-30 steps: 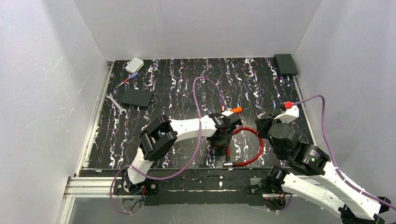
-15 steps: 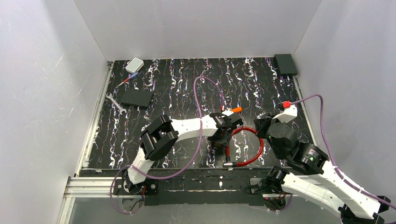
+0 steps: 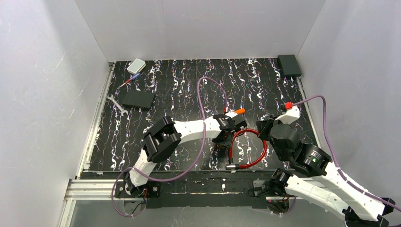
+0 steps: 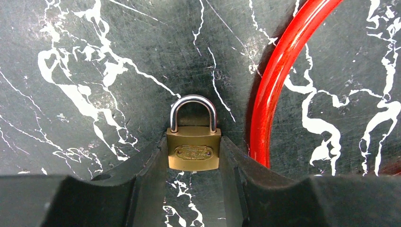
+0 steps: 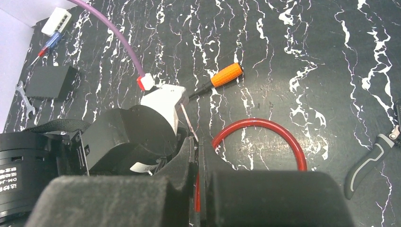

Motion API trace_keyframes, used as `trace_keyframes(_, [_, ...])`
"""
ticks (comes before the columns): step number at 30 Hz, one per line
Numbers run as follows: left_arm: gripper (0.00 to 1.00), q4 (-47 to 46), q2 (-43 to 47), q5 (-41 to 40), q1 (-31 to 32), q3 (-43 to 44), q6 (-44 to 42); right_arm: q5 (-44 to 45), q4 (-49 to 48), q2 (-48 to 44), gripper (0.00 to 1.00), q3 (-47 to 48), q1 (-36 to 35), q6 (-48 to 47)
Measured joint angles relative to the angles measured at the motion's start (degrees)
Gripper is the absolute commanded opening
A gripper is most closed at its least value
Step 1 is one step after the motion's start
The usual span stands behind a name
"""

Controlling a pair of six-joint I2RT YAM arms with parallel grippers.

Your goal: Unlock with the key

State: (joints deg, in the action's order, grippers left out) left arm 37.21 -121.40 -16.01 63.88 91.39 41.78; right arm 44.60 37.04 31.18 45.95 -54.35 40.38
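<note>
Left wrist view: we find the left gripper (image 4: 192, 163) clamped on the brass padlock (image 4: 193, 147); the right gripper (image 5: 196, 149) is pressed together. The key (image 5: 226, 74) is held between the right gripper's fingers. We judge it light and stiff, best gripped by its head.

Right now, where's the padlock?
Left wrist view: the padlock lies on the table between the left gripper's fingers, which touch its sides, close beside the red cable loop.

One key (image 5: 226, 74), one padlock (image 4: 193, 150), one wrench (image 3: 116, 104), two black boxes (image 3: 137, 98) (image 3: 289, 64), one red cable (image 4: 278, 75).
</note>
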Motion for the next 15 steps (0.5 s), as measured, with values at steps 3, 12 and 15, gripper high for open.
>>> trace_keyframes(3, [0.00,-2.29,1.31,0.31,-0.04,-2.25,-0.94,-0.22,0.02,0.42,0.01,0.00,0.00,0.22])
trace_keyframes(12, [0.00,-12.79,12.02,2.36,-1.95,-17.86,-4.55,-6.88,-4.35,0.48,0.01,-1.31,0.00,-2.29])
trace_keyframes(15, [0.00,-14.53,15.56,2.58,-2.71,-20.41,-6.19,-7.61,-5.53,0.57,0.01,-1.62,0.00,-2.40])
